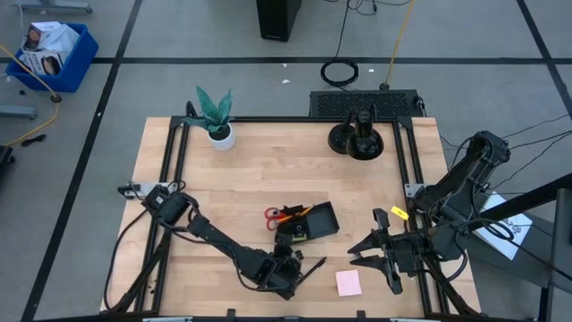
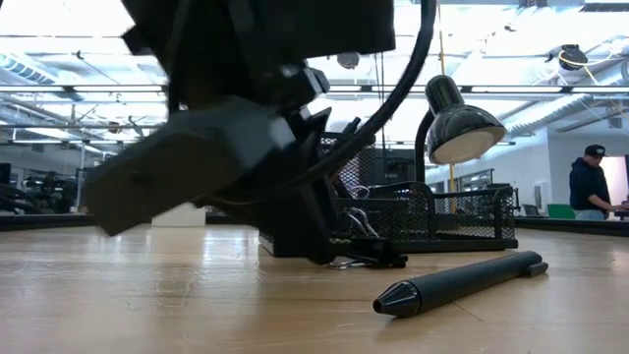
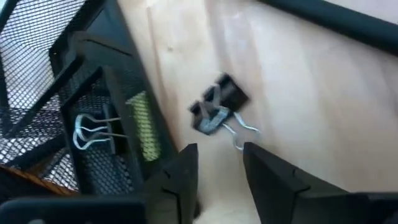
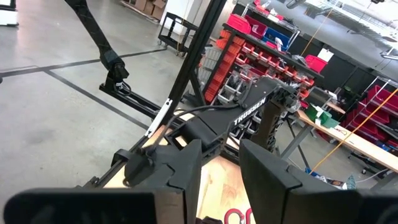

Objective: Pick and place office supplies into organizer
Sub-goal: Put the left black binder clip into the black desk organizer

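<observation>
I see 1 small black binder clip (image 3: 219, 107) lying loose on the bare wooden table (image 1: 268, 179), just outside the organizer's mesh wall. It sits just ahead of the left gripper (image 3: 219, 163), in line with the gap between its 2 dark fingers (image 3: 183, 171), not touching either. Those fingers stand apart with nothing between them.

The organizer (image 1: 313, 220) is a low black mesh tray near the middle of the table's front half. In the left wrist view, 1 of its compartments holds another binder clip (image 3: 93, 132) with silver wire handles and, next to it, a yellow-green piece (image 3: 144, 124). From above, red-handled scissors (image 1: 274, 216) and an orange pencil (image 1: 293, 213) rest at the tray's left end.

In the low view, a black pen (image 2: 462, 282) lies on the table in front of the tray. A pale pink sticky-note pad (image 1: 349, 283) lies to the tray's right, near the front edge.

The right gripper (image 1: 377, 253) waits beyond the pad, at the table's right side; its fingers (image 4: 180, 171) are spread and hold nothing.

A potted plant (image 1: 216, 116) and a round black stand (image 1: 357, 139) sit along the table's back edge.
</observation>
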`<state>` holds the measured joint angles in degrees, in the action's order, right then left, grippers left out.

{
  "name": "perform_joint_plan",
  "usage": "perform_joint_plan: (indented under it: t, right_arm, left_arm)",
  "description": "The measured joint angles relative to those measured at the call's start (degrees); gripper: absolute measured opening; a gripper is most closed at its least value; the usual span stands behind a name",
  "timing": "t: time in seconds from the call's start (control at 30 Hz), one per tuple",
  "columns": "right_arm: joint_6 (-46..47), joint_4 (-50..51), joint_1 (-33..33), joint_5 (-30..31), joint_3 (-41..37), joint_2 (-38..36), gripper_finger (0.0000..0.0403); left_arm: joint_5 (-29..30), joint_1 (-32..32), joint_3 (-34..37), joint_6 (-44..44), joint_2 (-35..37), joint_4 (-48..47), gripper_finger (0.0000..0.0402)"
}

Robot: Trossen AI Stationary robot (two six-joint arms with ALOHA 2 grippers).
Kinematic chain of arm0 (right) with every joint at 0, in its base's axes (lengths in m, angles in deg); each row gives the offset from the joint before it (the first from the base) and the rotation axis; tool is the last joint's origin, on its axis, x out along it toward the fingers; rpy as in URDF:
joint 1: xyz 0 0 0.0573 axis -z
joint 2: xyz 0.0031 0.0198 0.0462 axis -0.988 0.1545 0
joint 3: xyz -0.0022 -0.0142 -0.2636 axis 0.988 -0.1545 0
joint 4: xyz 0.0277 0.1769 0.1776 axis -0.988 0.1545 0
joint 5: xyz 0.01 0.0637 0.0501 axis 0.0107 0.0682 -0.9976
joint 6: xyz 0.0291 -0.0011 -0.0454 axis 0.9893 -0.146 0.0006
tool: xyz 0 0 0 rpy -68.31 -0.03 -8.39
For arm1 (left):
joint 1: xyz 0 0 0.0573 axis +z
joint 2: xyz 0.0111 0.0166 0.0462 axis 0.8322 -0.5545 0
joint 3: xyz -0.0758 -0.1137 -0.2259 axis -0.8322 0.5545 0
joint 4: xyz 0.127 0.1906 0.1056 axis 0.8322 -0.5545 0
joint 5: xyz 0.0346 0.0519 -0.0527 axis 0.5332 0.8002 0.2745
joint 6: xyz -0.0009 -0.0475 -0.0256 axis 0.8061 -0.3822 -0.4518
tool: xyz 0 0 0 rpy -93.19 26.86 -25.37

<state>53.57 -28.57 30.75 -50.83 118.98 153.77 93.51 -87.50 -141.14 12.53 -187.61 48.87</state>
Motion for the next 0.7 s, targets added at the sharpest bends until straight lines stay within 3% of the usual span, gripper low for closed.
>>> perform_joint_plan:
  t: [0.17,0.37,0.7]
  right_arm:
    - [0.0,0.0,0.0,0.0,0.0,0.0,0.0100]
    - [0.0,0.0,0.0,0.0,0.0,0.0,0.0100]
    - [0.0,0.0,0.0,0.0,0.0,0.0,0.0100]
  left_arm:
    - [0.6,-1.1,0.0,0.9,0.0,-0.2,0.0153]
    - [4.3,-1.9,0.0,0.9,0.1,-0.4,0.0153]
    - [4.6,-2.7,0.0,3.0,0.3,1.5,0.0152]
